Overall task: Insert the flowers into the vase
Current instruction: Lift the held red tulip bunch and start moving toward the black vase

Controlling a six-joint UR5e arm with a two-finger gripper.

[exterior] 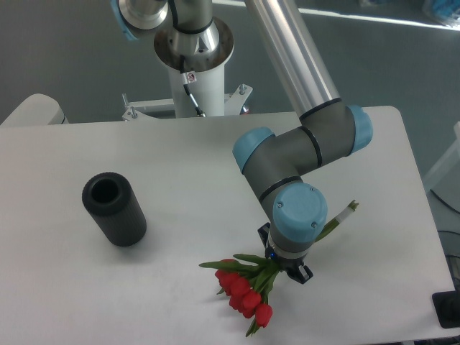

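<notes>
The flowers (246, 293), a bunch of red tulips with green leaves, are near the table's front edge, heads toward the front left. Their pale stems (343, 214) run back to the right. My gripper (289, 272) points straight down over the middle of the bunch, where the leaves meet the stems. The blue wrist cap hides most of it; only dark finger parts (303, 274) show beside the stems, so I cannot tell whether it holds them. The vase (115, 210), a matte black cylinder with its round hole facing up, stands upright at the left, well apart from the flowers.
The arm's white base (192, 68) stands at the table's back edge, and its silver link crosses above the back right. The white table (180, 154) ends just in front of the flowers. A dark object (447, 309) sits at the right edge.
</notes>
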